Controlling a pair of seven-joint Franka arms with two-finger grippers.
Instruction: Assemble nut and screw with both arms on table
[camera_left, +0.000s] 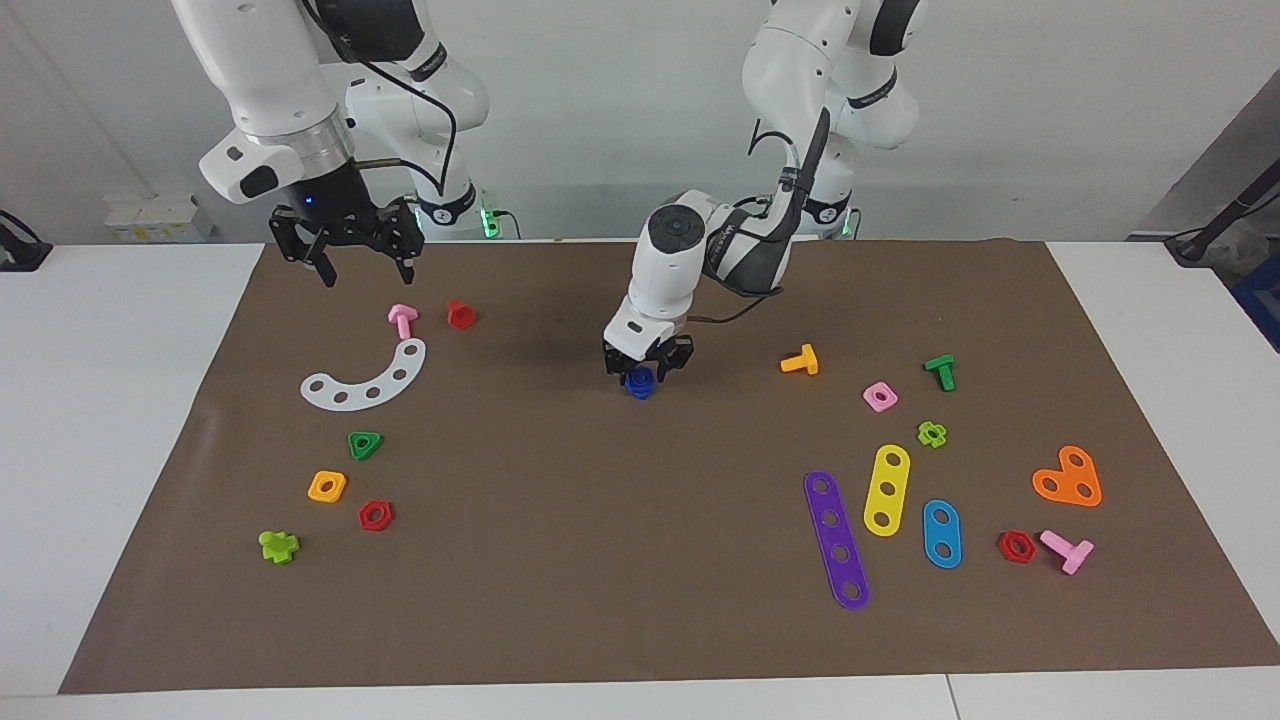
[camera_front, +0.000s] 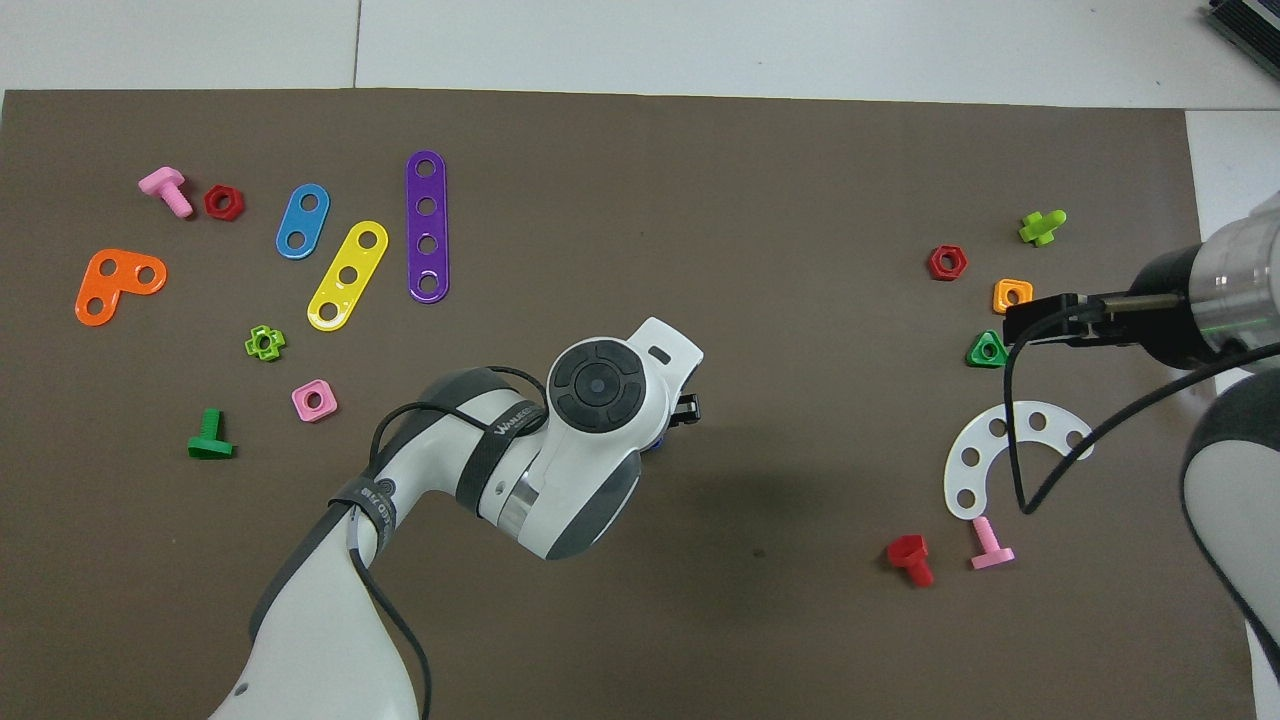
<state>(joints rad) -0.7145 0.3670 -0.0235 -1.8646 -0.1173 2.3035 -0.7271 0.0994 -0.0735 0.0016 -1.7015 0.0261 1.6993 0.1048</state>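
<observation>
The left arm (camera_front: 560, 440) is seen reaching over the middle of the brown mat (camera_front: 760, 200). A white curved strip (camera_front: 965, 465) is partly crossed by the right arm's cable (camera_front: 1015, 420).

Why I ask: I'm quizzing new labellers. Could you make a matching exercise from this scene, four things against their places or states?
1. left gripper
2. right gripper
3. purple four-hole plastic strip
4. white curved plastic strip

A. beside the yellow three-hole plastic strip
B. down at a dark-blue plastic piece
C. raised, open
D. beside a pink T-shaped plastic bolt

Pairs: 1-B, 2-C, 3-A, 4-D
</observation>
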